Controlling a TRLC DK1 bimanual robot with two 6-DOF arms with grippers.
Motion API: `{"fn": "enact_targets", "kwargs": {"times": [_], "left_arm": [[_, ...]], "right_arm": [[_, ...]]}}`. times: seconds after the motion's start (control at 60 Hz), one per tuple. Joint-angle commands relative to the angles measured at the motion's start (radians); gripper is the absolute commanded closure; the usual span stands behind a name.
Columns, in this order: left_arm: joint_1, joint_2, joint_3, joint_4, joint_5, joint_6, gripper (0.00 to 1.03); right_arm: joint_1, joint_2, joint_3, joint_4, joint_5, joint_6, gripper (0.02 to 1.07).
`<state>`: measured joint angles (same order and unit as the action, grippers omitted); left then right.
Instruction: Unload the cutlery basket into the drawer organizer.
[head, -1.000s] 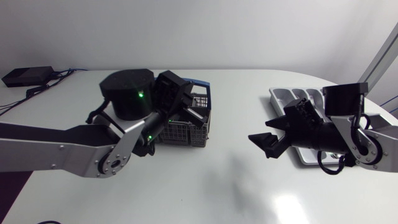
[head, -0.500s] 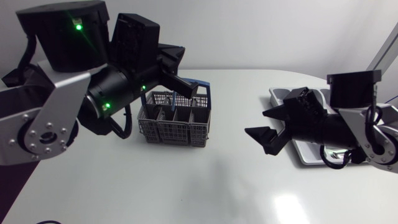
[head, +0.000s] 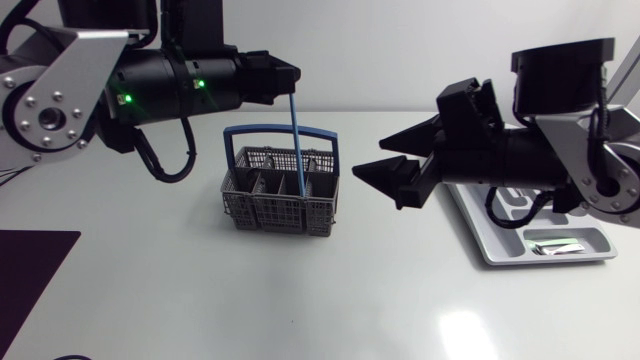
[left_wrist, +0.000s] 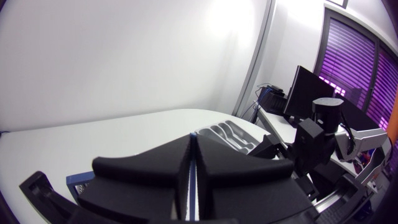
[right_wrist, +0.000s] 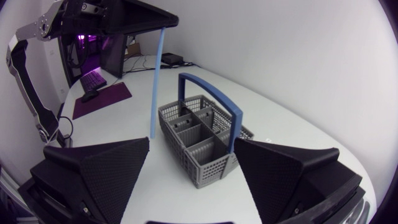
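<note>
Head view: our left gripper (head: 288, 82), high above the white table (head: 300, 300), is clamped on the top end of a long, thin blue stick-like utensil (head: 297, 140). The utensil hangs straight down over the grey mesh cutlery basket with a blue hoop handle (head: 280, 205). We cannot tell whether its lower tip is clear of the basket rim. Our right gripper (head: 378, 168) hangs with its fingers spread and empty, between the basket and the pale grey compartmented drawer organizer (head: 500, 245) at the table's right side.

Left wrist view: we see both fingers pressed together on the blue utensil, and the organizer lies well ahead, beyond the right gripper.

Right wrist view: the basket stands ahead of our spread fingers, and the utensil hangs just beside it.

We judge three risks. The utensil is pinched only at its top end, so a quick swing could make it sway or slip. A low tip could catch the handle or rim and drag the basket. The right gripper also stands in the direct path to the organizer, so the two grippers could collide.
</note>
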<state>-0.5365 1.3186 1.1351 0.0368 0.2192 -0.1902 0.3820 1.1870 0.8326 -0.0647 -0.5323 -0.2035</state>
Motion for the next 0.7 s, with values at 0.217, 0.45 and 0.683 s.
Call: {"fn": "enact_targets", "kwargs": {"times": [0.217,0.45,0.683], "left_arm": [[0.047,0.117,0.101,-0.048,0.123,-0.13,1.0],[0.049,0.136,0.123,-0.058,0.143,-0.147,1.0],[0.053,0.148,0.124,-0.058,0.146,-0.15,1.0]], "right_arm": [[0.07,0.175,0.169,-0.057,-0.055,0.09,0.21],[0.092,0.278,0.264,-0.09,-0.061,0.09,0.25],[0.118,0.327,0.304,-0.115,-0.061,0.09,0.42]]}}
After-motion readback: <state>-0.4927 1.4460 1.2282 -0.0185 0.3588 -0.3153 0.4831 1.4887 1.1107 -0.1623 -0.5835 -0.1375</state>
